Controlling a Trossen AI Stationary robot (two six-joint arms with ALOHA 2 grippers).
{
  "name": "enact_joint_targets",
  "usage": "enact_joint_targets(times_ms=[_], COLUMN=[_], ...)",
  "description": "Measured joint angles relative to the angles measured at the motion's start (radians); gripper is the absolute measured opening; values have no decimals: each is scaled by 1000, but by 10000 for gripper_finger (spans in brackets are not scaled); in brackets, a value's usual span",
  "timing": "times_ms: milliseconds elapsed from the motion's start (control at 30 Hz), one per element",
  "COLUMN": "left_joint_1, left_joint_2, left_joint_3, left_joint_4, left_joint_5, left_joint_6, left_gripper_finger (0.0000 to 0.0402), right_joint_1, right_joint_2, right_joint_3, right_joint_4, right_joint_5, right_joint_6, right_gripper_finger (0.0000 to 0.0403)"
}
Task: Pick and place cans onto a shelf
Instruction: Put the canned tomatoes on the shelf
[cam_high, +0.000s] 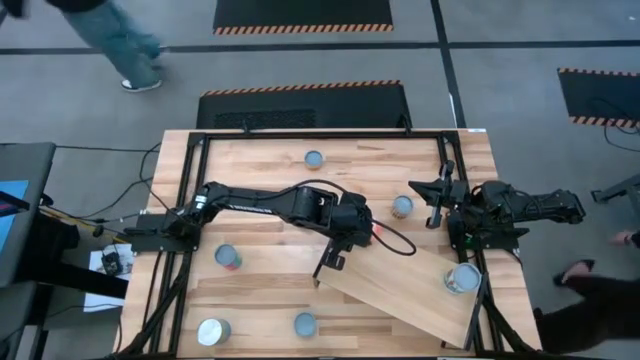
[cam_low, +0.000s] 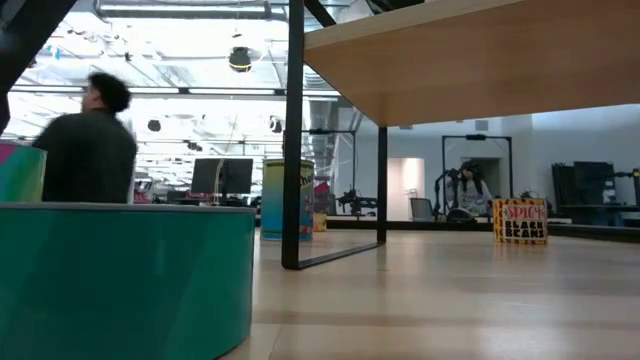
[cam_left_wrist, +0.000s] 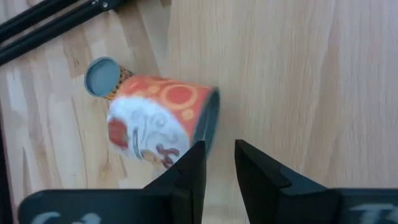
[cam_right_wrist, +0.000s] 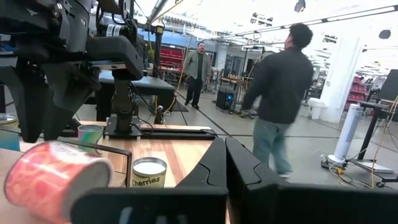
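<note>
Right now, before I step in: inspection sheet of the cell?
Surface: wooden table, no damage seen.
Job's things: shelf sits skewed at the front right, with one can on its right end. A red can lies on its side. Six more cans stand on the table.
Clutter: nothing seen.
Grippers: left end effector open beside the red can, not gripping it. Right end effector shut, empty, at the table's right.
Cables: black cable looped on the left arm near the red can.
Surroundings: person walking beyond the table.
</note>
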Motion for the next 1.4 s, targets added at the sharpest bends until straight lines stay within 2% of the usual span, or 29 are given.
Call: enact_joint_targets(times_ms=[400,533,633,767,900,967,1033,1233,1400], left_joint_1=[0,-3,-13,-35,-52,-56,-60,-58,-57], left_joint_2=[-12,-19,-51,-113,-207,-270,-350,-651,-905], left_joint_3=[0,0,-1,-6,-89,-179,-320,-896,-1345], left_joint_4=[-8,-12,-18,-22,7,59,159,633,1057], left_joint_5=[28,1,-28,-29,-94,-127,-135,-137,-163], left_joint_6=[-4,6,8,-19,-70,-95,-109,-144,-187], left_gripper_finger=[76,74,60,16,6,4,1,1,1], right_joint_1=[0,0,0,0,0,0,0,0,0], right_joint_2=[0,0,0,0,0,0,0,46,154], right_joint_3=[0,0,0,0,0,0,0,11,52], right_joint_4=[0,-1,-7,-9,-11,-11,-9,-2,7], right_joint_5=[0,-1,-1,-1,-1,-1,-1,1,5], right_joint_6=[1,1,1,9,9,10,18,64,114], right_gripper_finger=[6,6,6,6,6,6,6,6,6])
